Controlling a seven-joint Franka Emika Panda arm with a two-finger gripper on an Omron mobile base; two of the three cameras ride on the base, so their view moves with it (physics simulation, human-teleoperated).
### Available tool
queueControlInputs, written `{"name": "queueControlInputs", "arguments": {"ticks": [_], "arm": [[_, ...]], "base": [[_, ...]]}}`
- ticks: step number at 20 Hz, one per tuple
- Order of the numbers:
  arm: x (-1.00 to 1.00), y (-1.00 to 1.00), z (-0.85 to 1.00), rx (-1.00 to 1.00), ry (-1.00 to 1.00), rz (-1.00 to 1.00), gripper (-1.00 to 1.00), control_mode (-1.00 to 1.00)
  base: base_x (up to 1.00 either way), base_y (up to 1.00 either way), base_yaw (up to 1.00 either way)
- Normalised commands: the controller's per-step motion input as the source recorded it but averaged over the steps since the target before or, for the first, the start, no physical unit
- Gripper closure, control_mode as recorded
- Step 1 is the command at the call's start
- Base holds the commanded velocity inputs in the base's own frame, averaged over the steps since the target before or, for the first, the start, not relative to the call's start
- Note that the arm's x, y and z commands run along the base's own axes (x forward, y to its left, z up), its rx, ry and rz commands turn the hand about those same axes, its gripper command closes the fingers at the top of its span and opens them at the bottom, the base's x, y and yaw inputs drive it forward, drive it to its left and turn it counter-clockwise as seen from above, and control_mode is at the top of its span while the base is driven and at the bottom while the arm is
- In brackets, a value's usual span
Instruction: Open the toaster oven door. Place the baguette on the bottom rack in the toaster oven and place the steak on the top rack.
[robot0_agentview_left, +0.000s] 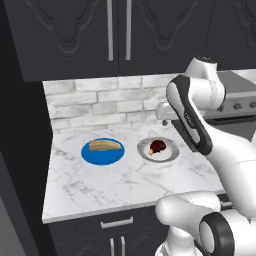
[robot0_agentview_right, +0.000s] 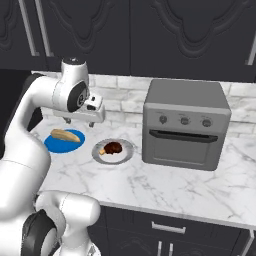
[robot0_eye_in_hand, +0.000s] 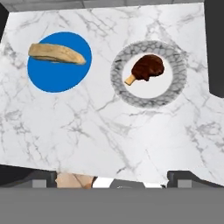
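**Door First, Food After**

While my gripper hangs high over the counter, its two fingers are spread wide and hold nothing. I am looking straight down at the food.

The baguette lies on a blue plate at the left. The steak sits on a grey-rimmed plate just to the right of it. The two plates are near each other but do not touch.

The toaster oven stands on the counter to the right of the steak plate. The toaster oven door looks shut, with its dark handle along the top edge.

I think the very first step is not done yet: the door has to come open before any food goes in. So my next move should be to swing right, away from the plates, come down to the handle, close my fingers around the bar, and pull it toward me and down.
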Motion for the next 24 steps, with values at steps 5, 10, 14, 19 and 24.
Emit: {"name": "queueControlInputs", "arguments": {"ticks": [5,10,14,19,24], "arm": [[-0.43,-0.19,0.0,0.21,-0.2,-0.07,-1.0,-1.0],[-0.27,-0.2,0.0,0.18,-0.17,-0.19,-1.0,-1.0],[-0.33,-0.44,0.0,0.15,-0.01,-0.33,-1.0,-1.0],[-0.15,-0.44,-0.01,0.13,0.0,-0.27,-1.0,-1.0],[-0.03,-0.51,0.0,0.33,0.0,-0.21,-1.0,-1.0]], "base": [[0.0,0.0,0.0],[0.0,0.0,0.0],[0.0,0.0,0.0],[0.0,0.0,0.0],[0.0,0.0,0.0]]}}
